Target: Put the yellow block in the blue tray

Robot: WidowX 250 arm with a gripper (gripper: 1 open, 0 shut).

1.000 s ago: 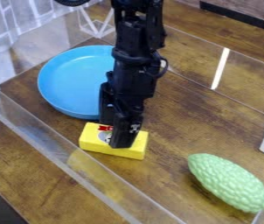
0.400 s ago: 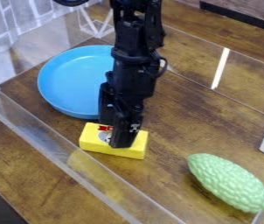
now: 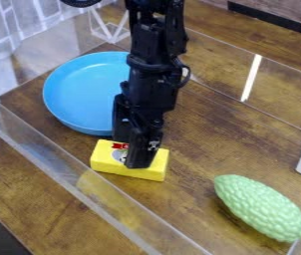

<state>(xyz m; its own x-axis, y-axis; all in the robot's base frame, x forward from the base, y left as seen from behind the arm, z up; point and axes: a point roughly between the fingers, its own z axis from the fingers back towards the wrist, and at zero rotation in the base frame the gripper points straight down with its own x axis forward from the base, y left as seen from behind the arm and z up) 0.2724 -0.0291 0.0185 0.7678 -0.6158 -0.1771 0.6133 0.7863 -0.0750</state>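
My gripper, jaws spread wide, sits directly over the yellow block; blue tray lies at ten o'clock

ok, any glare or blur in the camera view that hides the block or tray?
Camera view: a bright white streak of glare sits on the clear wall right of the arm, off both items. The yellow block and blue tray are sharp and evenly lit; only the pincer covers part of the block's top.
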